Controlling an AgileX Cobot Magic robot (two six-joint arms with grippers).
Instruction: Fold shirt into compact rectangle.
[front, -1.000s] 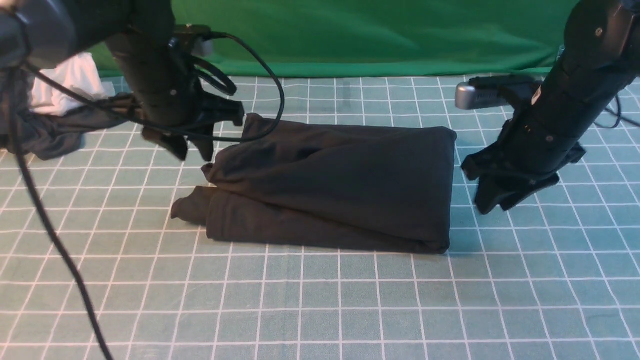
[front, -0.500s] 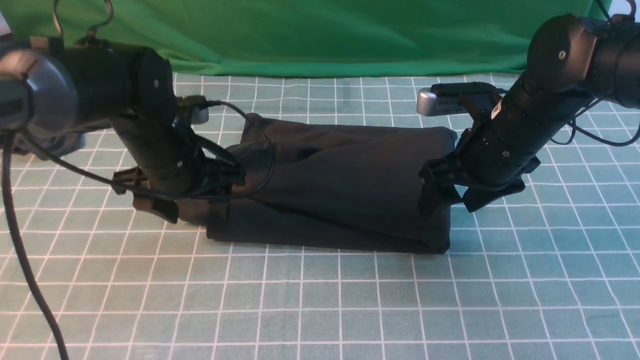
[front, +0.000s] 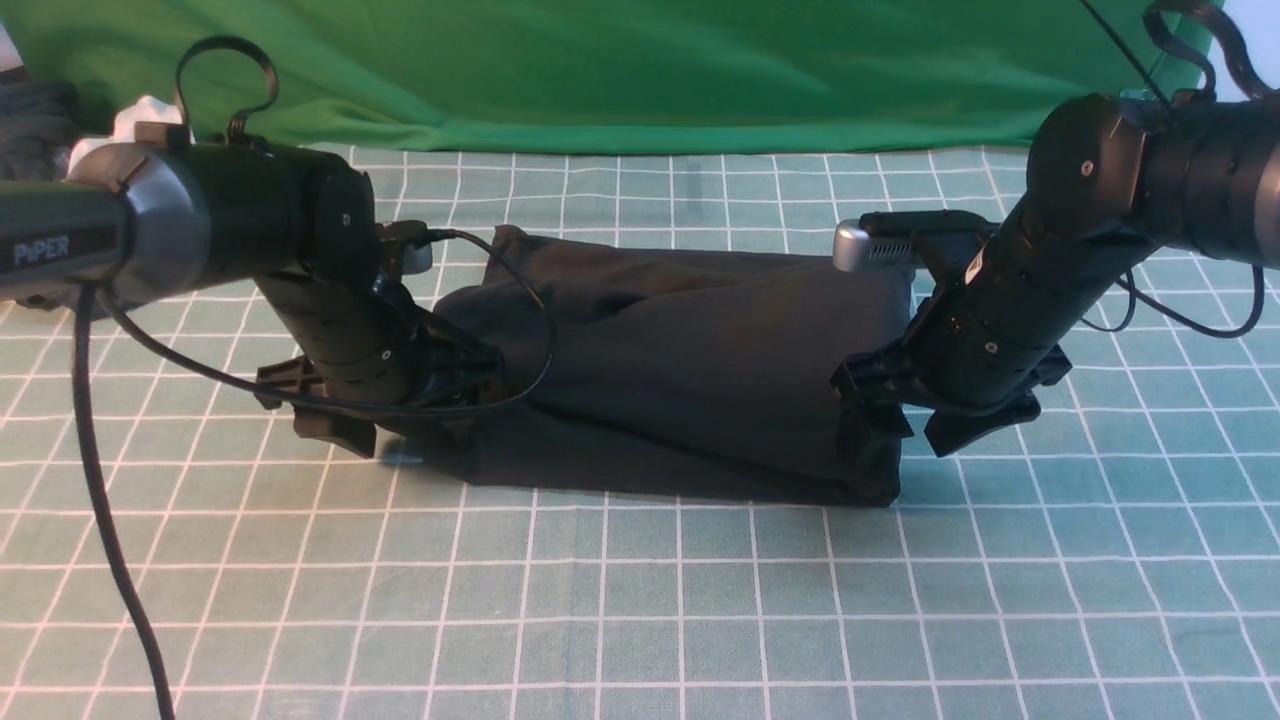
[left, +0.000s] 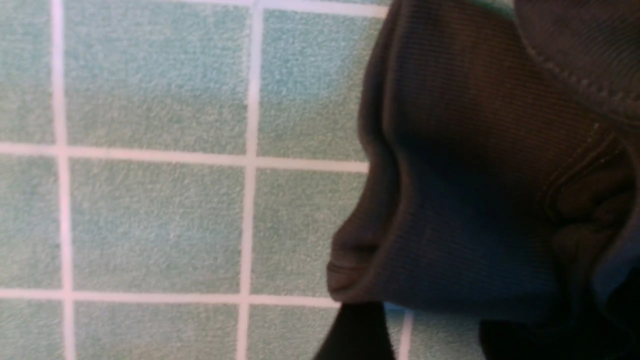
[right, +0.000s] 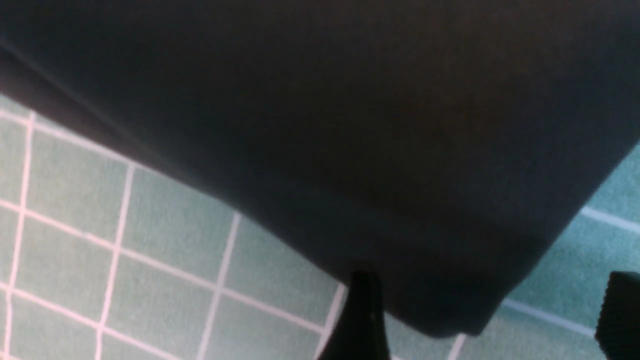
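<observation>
Left end effector jaws apart, straddling the left end of the shirt low at the table. Right end effector jaws apart too, over the shirt's near right corner. Shirt folded into a rough black block mid-table. Green backdrop behind.

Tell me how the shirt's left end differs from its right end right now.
On the shirt, the left end is rumpled, with loose layers and a stitched hem showing; the right end is one smooth, rounded fold. The left gripper straddles its end; the right gripper straddles its corner. Both grippers are open.
</observation>
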